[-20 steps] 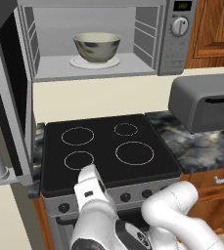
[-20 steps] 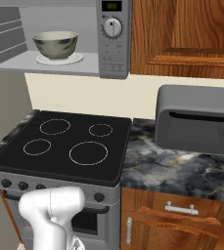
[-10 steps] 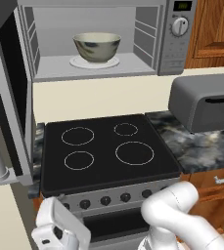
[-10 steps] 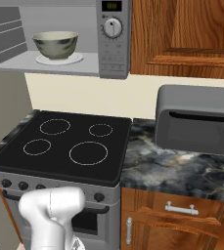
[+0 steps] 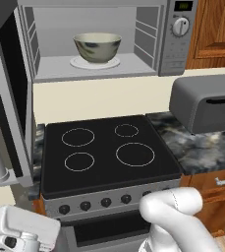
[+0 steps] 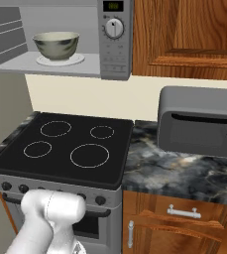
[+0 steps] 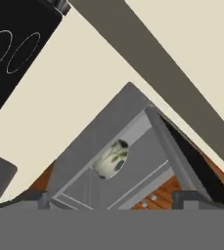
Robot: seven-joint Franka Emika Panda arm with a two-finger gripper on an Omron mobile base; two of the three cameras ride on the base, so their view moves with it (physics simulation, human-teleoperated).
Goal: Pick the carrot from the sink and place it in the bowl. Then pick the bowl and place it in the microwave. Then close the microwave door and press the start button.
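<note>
Bowl (image 5: 97, 47) is already sitting on the turntable inside the microwave (image 5: 104, 39), so door-closing is next. Hand (image 5: 23, 231) hangs low, left of the stove, fingers spread, holding nothing. I'd get behind the door (image 5: 11, 98) and push at its outer edge.
</note>
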